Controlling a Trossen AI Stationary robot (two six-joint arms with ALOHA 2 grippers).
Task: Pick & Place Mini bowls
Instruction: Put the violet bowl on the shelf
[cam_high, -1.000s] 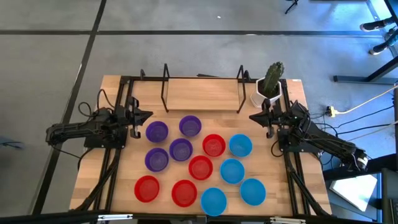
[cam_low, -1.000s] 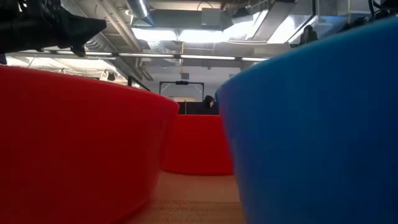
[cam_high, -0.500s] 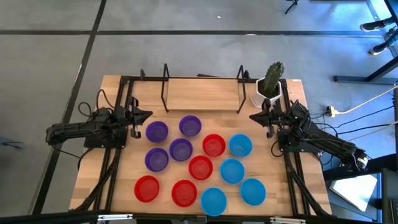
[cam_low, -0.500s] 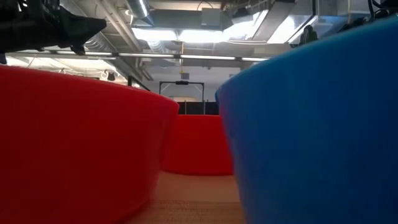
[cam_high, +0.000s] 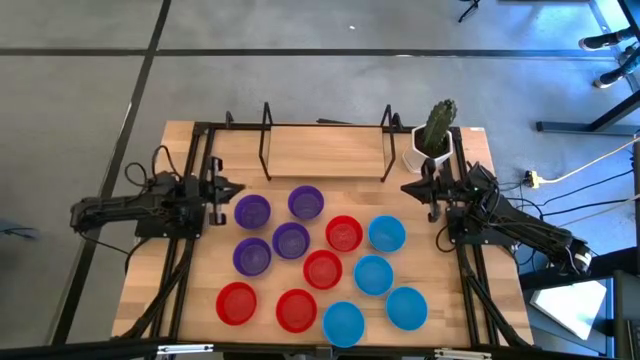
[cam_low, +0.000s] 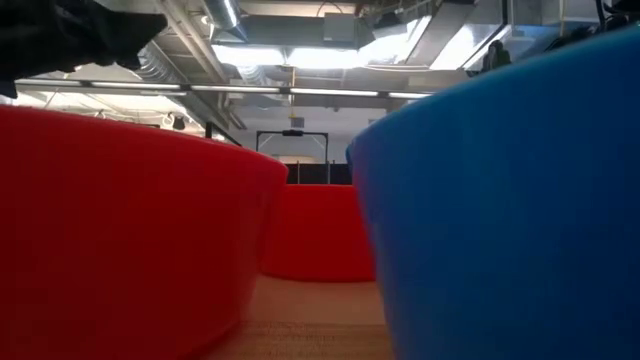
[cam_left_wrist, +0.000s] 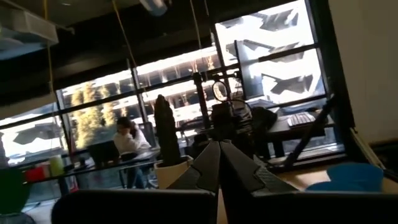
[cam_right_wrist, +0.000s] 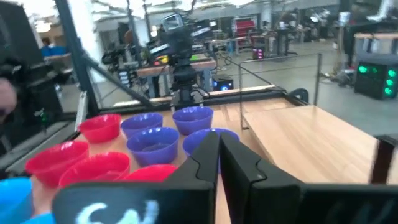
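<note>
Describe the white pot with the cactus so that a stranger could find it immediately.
Look at the wooden table, at its far right corner beside the black wire rack. There stands the white cactus pot, the only plant; the mini bowls nearby are low, empty and coloured.

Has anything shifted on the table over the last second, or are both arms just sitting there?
Only the left gripper moved: it drew back slightly toward the table's left edge, away from the nearest small round purple plastic bowl, fingers shut and empty. Nothing was grasped or released. The right gripper stayed shut beside the white pot with the green cactus, and the purple, red and light blue bowls lie where they were.
</note>
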